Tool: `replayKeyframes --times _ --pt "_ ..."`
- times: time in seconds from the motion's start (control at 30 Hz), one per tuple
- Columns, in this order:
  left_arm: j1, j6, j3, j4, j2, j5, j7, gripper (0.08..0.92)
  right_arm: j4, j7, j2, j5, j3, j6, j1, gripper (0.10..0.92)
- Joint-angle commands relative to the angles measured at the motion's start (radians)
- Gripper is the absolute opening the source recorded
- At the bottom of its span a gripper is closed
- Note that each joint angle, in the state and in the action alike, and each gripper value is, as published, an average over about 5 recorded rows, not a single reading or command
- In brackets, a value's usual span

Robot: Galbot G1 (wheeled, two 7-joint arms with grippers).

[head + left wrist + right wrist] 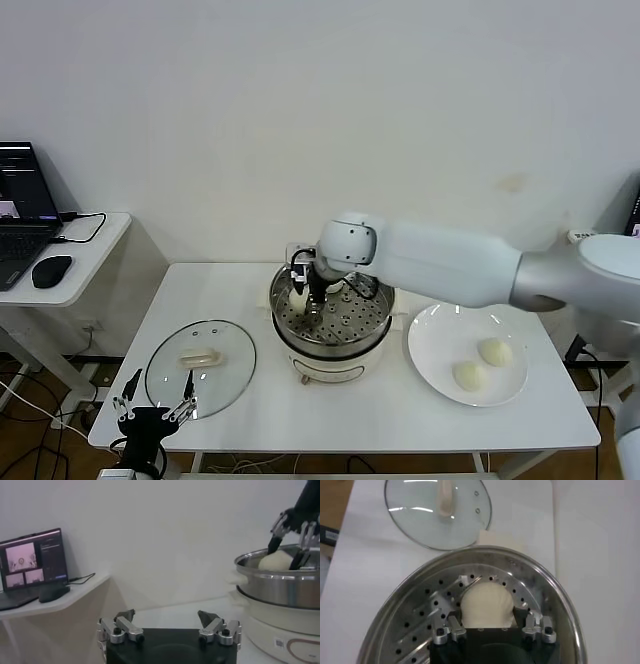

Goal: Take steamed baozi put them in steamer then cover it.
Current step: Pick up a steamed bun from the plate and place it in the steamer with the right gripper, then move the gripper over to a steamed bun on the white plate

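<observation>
Left gripper (152, 408): parked at the near left edge of the white desk (250, 400), jaws spread wide and empty, just in front of the cover. Cover (200, 366): clear glass lid with a metal rim and a cream oblong handle, lying flat on the desk to the left of the steamer, apart from it. Plate (432, 345): flat, white, on the right part of the desk beside the steamer, carrying 2 steamed baozi (481, 363), near each other, not in the steamer. Steamer (345, 325): shiny steel basket with a perforated floor on a cream-white pot base, at the desk's middle, uncovered. Right gripper (492, 602): reaching down into the steamer's left side, 1 jaw on either side of a third baozi (486, 605) that rests on the perforated floor; the jaws stand close by the bun, and whether they clamp it or have loosened off it cannot be told. A further pale shape shows behind the gripper inside the basket, too hidden to name. Side table (85, 255): to the far left, beyond the desk, bearing a laptop (25, 205) with a lit screen and a black mouse (51, 270).
</observation>
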Motion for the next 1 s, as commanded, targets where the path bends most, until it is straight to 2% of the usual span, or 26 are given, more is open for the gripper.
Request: replayKeyframes --times 0.03,0.13,0.23,0.37,0.63,0.8,1.0 --pt "-0.004 0.000 0.001 0.002 0.000 0.000 0.000 0.823 -0.063 0.016 0.043 -0.008 0.008 -0.008 -0.032 0.718" --pt "-0.006 0.000 0.003 0.001 0.001 0.000 0.000 0.823 -0.039 -0.015 0.016 -0.007 0.016 -0.003 -0.004 0.789" --pt "-0.011 0.001 0.005 0.001 0.002 -0.001 0.001 0.823 0.019 -0.072 -0.048 -0.007 0.022 0.005 0.058 0.817" --pt "-0.019 0.003 0.005 -0.002 0.007 -0.005 0.002 0.823 0.126 -0.221 -0.197 -0.041 0.004 0.060 0.181 0.822" --pt "-0.028 0.002 0.017 0.012 0.017 -0.008 0.003 0.823 0.324 -0.487 -0.583 -0.237 -0.044 0.328 0.315 0.823" --pt "-0.030 0.002 0.034 0.018 0.019 -0.003 0.002 0.823 0.420 -0.530 -0.799 -0.359 -0.045 0.408 0.265 0.823" --pt "-0.032 0.002 0.042 0.026 0.025 0.001 0.002 0.823 0.488 -0.505 -0.951 -0.494 -0.041 0.430 0.132 0.823"
